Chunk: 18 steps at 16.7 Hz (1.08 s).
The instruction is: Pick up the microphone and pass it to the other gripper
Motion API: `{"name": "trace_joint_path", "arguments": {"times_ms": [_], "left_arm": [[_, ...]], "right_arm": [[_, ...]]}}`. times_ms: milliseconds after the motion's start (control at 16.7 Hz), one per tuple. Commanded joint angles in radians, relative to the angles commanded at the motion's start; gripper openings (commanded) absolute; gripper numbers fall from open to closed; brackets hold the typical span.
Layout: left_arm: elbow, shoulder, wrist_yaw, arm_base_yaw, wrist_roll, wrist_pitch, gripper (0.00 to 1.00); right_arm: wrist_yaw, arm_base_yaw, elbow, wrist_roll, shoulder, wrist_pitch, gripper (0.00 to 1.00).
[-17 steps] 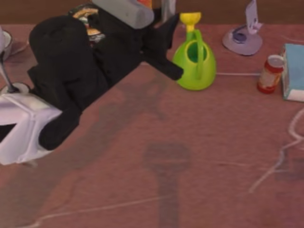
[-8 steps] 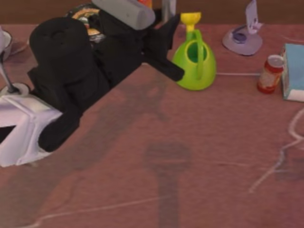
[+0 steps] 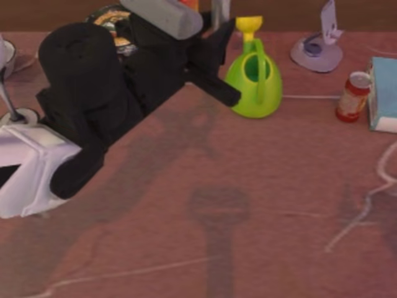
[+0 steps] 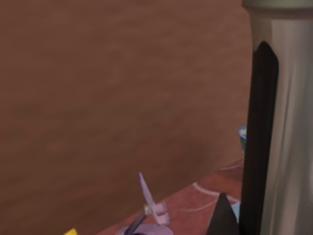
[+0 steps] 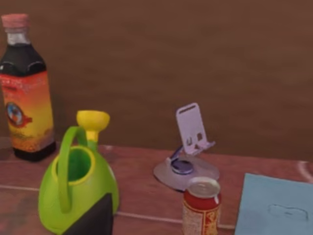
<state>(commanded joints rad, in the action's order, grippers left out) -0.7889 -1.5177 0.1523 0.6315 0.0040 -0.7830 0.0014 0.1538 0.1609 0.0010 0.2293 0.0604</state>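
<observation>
The worktop (image 3: 260, 186) is seen whole only from above, its centre and near side lying bare. The left arm (image 3: 93, 93) is raised over the far left corner. The left pincer (image 3: 222, 61) is closed on the grey microphone, holding it up, just beside the green watering can (image 3: 254, 87). In the left wrist view, a grey column (image 4: 288, 122) with a black strip is shown close by; it is the microphone, and part of it is made out from above too. Along the right edge a blue book (image 3: 384, 93), a phone stand (image 3: 316, 49) and a red can (image 3: 352, 96) are set. A sauce bottle (image 5: 27, 93) is shown upright only in the right wrist view. There the right pincer (image 5: 93, 223) is barely seen; its state cannot be told.
</observation>
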Motion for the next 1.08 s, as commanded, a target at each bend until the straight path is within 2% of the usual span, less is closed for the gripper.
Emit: {"name": "trace_joint_path", "arguments": {"times_ms": [660, 840, 1080], "left_arm": [[0.000, 0.000, 0.000, 0.000, 0.000, 0.000, 0.00], [0.000, 0.000, 0.000, 0.000, 0.000, 0.000, 0.00], [0.000, 0.000, 0.000, 0.000, 0.000, 0.000, 0.00]], "right_arm": [[0.004, 0.458, 0.540, 0.023, 0.787, 0.241, 1.00], [0.006, 0.525, 0.610, 0.025, 0.901, 0.267, 1.00], [0.007, 0.541, 0.626, 0.025, 0.929, 0.272, 1.00]]}}
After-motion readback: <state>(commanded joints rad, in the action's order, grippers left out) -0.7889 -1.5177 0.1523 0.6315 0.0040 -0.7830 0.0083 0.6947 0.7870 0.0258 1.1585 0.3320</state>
